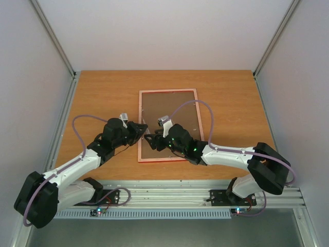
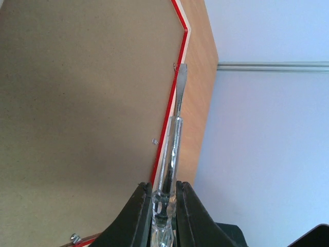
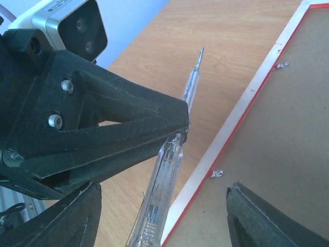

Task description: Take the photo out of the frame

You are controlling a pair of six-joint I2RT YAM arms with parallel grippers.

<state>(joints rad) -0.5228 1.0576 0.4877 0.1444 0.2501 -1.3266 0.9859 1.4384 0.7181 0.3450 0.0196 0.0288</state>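
The red frame [image 1: 168, 91] lies face down in the middle of the table with its brown backing board [image 2: 77, 103] up. The photo is hidden under that board. My left gripper [image 2: 160, 188] is shut on a clear-handled screwdriver [image 2: 172, 149]. The blade tip is in the air, well above the table. My right gripper [image 3: 163, 189] stands open at the frame's near left side. The screwdriver's handle [image 3: 167, 175] passes between the right gripper's fingers, untouched by either. The left gripper's black fingers [image 3: 154, 123] fill the left of the right wrist view.
Small metal tabs [image 3: 218, 174] [image 3: 281, 66] sit along the frame's red inner lip. The wooden table [image 1: 226, 103] is walled by white panels. Its left edge [image 2: 205, 118] runs well away from the frame. An aluminium rail [image 1: 169, 198] holds the arm bases.
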